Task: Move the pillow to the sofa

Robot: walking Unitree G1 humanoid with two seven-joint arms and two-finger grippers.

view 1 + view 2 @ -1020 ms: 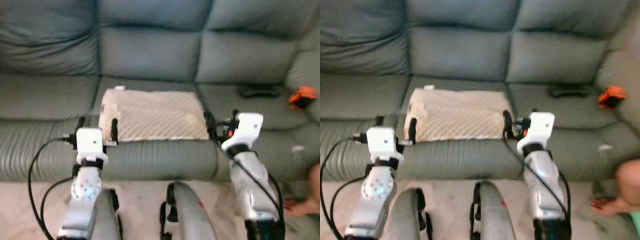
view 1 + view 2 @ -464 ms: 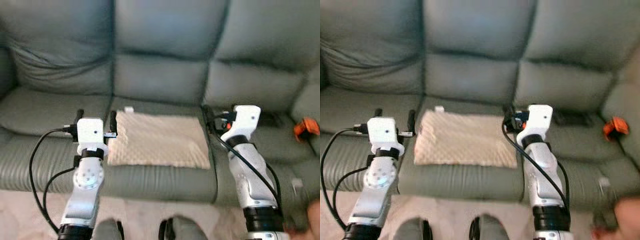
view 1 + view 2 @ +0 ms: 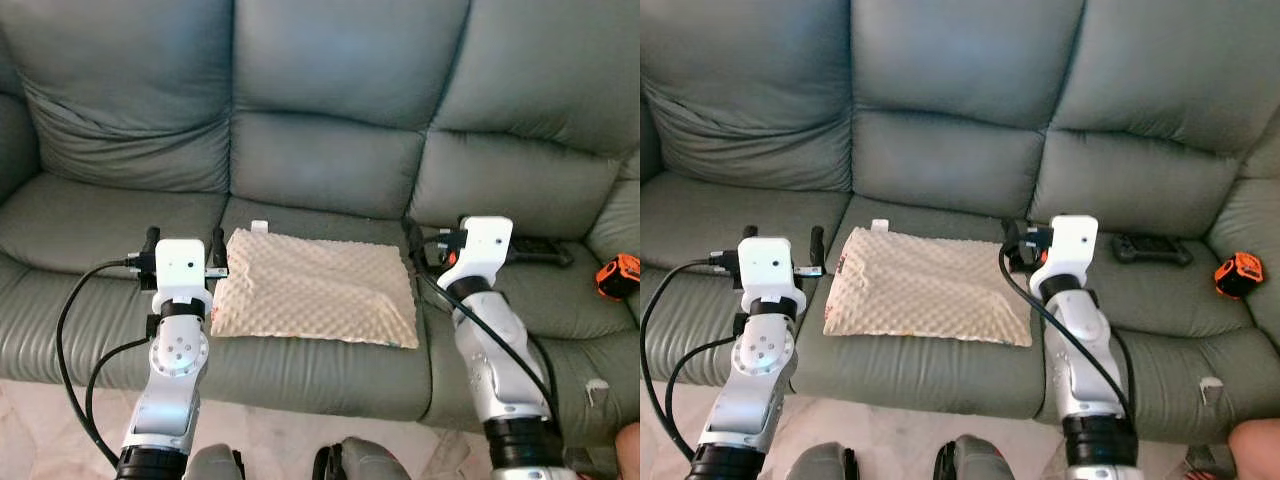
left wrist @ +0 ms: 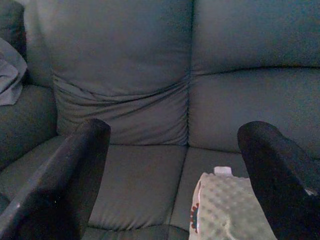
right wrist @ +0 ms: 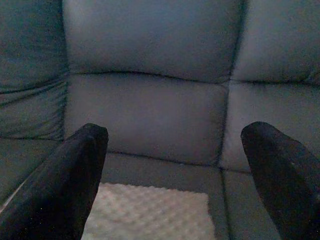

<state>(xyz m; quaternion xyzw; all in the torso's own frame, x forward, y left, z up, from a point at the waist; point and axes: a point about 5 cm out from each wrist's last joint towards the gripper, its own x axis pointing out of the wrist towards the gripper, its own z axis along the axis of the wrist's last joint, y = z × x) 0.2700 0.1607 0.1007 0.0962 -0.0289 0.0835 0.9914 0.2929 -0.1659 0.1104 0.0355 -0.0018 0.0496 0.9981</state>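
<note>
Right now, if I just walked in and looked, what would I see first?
First you'd see the bumpy cream pillow lying flat on the middle seat of the big grey-green sofa. The left gripper and right gripper hang open, one at each end of the pillow. Over on the right seat lie a black remote and a small orange thing.

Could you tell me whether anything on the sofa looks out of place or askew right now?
The pillow lies flat on the sofa's middle seat, slightly skewed. Oddities to the right: a black remote and an orange-and-black object lie loose on the right-hand seat.
</note>
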